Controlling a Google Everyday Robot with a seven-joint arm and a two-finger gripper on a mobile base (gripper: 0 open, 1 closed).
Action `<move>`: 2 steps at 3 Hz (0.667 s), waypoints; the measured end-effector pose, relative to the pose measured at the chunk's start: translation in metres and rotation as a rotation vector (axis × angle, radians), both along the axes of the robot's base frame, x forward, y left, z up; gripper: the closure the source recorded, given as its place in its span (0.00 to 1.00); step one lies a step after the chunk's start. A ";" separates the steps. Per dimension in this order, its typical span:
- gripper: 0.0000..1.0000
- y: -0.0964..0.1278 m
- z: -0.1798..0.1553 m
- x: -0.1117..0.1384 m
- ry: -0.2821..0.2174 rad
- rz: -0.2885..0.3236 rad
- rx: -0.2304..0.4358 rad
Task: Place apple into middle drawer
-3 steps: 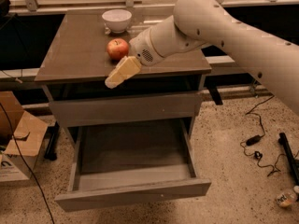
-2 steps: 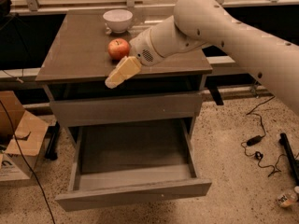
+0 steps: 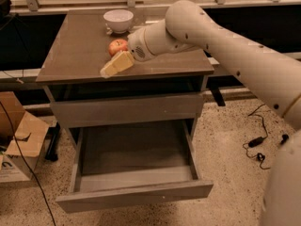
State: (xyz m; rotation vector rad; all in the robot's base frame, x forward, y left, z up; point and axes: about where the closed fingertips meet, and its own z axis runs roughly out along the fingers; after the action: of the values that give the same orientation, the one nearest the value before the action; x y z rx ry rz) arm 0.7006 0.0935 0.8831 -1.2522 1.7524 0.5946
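The red apple (image 3: 116, 45) with yellowish patches sits on the cabinet top (image 3: 75, 55), just in front of a white bowl. My gripper (image 3: 114, 64) reaches in from the right and hovers right in front of the apple, its cream fingers pointing left and down; part of the apple is hidden behind it. The middle drawer (image 3: 134, 166) is pulled out wide below, and its inside holds nothing. The matching drawer front (image 3: 127, 108) above it is closed.
A white bowl (image 3: 118, 20) stands at the back of the cabinet top. Cardboard boxes (image 3: 19, 135) lie on the floor at the left. Black cables (image 3: 256, 142) lie on the floor at the right. A railing runs behind the cabinet.
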 end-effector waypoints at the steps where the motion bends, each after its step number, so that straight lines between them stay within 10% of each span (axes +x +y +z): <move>1: 0.00 0.007 -0.005 0.043 -0.026 -0.016 0.043; 2: 0.00 0.011 -0.011 0.074 -0.037 -0.026 0.069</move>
State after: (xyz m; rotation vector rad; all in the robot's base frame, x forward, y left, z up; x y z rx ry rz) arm 0.7745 0.1048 0.8723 -1.1846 1.7012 0.6080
